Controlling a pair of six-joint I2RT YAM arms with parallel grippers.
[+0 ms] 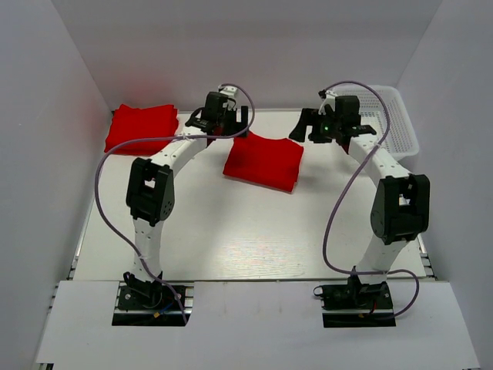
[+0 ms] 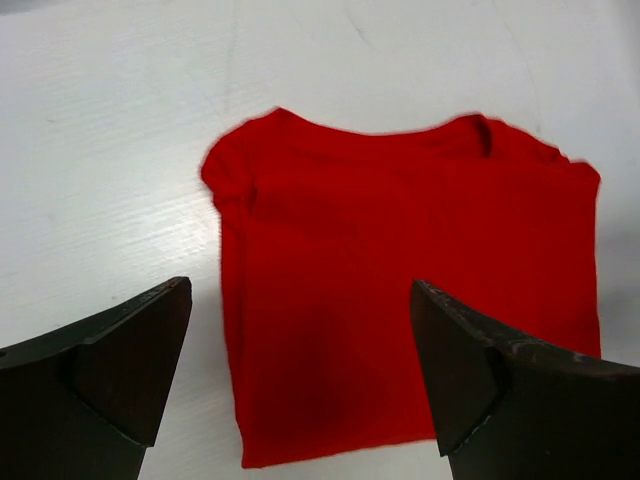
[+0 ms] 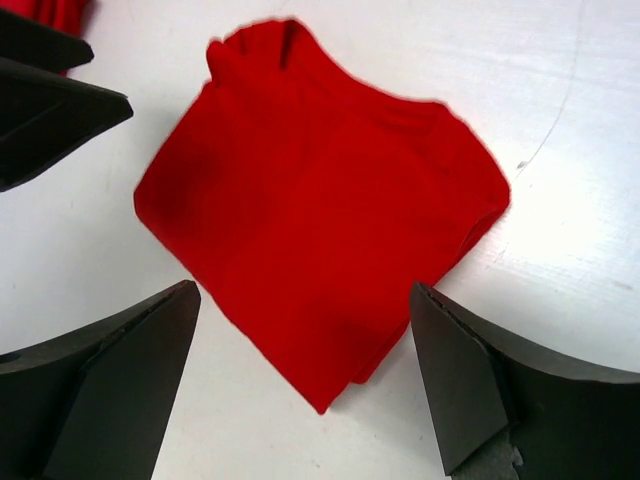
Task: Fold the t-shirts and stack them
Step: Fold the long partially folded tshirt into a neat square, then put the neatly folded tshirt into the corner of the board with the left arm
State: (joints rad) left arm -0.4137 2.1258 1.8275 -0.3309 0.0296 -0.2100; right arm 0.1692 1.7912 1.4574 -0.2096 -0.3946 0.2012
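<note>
T-shirt (image 1: 263, 161): bright red, folded flat, square.

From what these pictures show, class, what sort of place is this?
Probably a robot test cell or lab bench, not a home: plain white walls box in a white table, two arms are bolted at its near edge, and only folded red t-shirts and a white basket lie there.

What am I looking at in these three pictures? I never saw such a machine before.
Two robot arms are bolted at a table's near edge. One picture looks down from above; the other two come from a camera on each wrist, so the dark wedges are fingers. A folded red shirt lies mid-table, a red stack at far left, a white basket at far right. The left gripper and right gripper are open above the shirt, holding nothing.
</note>
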